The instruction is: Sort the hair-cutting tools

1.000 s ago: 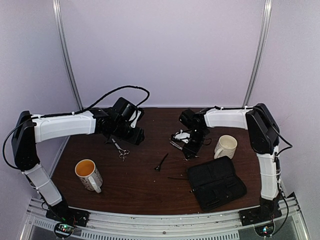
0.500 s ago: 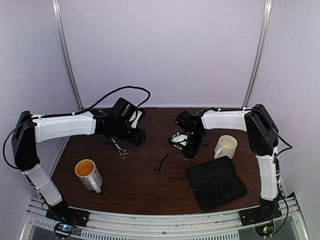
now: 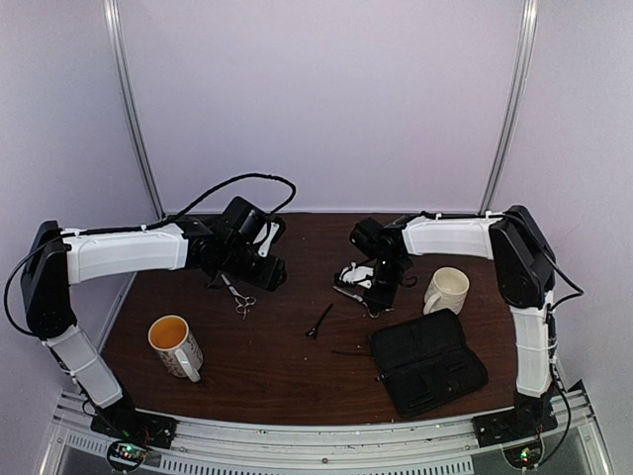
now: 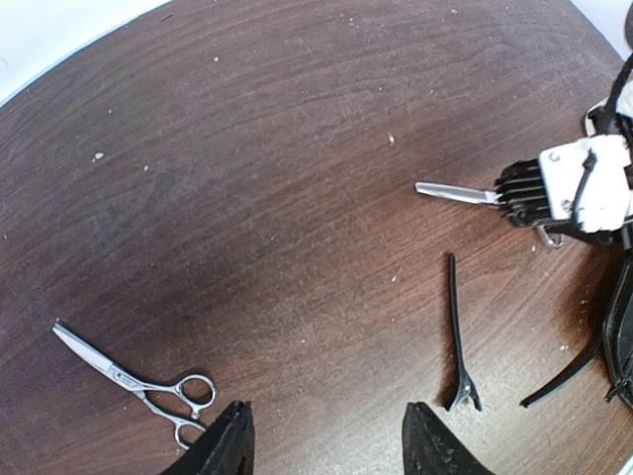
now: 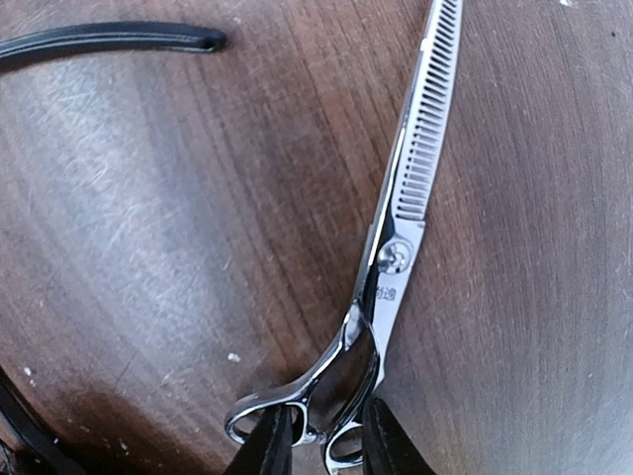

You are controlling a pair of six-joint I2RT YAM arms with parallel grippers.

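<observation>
Locate silver metal thinning scissors (image 5: 394,259) flat on brown wooden table (image 5: 148,198), long axis pointing straight away from right gripper (image 5: 326,445). Ring handles between narrowed jaws; firm grip impossible to tell.

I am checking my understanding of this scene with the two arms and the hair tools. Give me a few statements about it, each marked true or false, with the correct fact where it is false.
1. The left gripper holds the plain scissors. False: its jaws are open and empty, and these scissors lie flat on the table.
2. The right gripper has the handle of the toothed scissors between its fingers. True.
3. Both mugs stand at the left of the table. False: the orange-lined mug is at the left, the white mug at the right.
4. A black hair clip lies on the table between the two pairs of scissors. True.
</observation>
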